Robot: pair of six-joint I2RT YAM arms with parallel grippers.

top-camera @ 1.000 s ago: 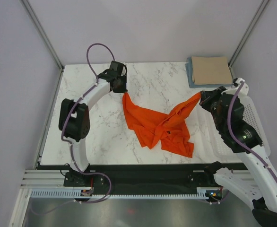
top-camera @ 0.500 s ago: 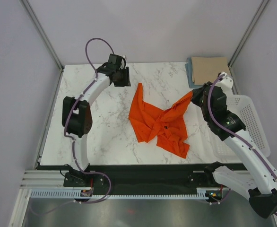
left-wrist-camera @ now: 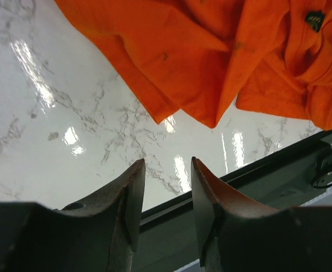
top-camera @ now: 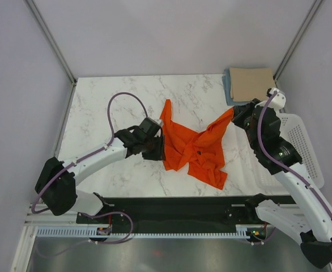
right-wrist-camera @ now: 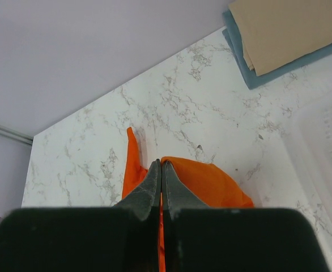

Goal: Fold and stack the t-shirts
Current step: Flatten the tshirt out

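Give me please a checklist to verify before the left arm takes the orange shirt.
1. Right gripper holds the orange t-shirt: ok, it is shut on one corner of the cloth.
2. Left gripper is ready: ok, the fingers stand apart with nothing between them.
3. Cloth lies between the left fingers: not ok, the tips are over the bare table and the shirt edge lies ahead of them.
4. Shirt lies flat: not ok, it is crumpled and twisted.
5. Stack is out of the way: ok, the tan t-shirt on the light blue t-shirt sits at the far right corner, apart from the orange cloth.
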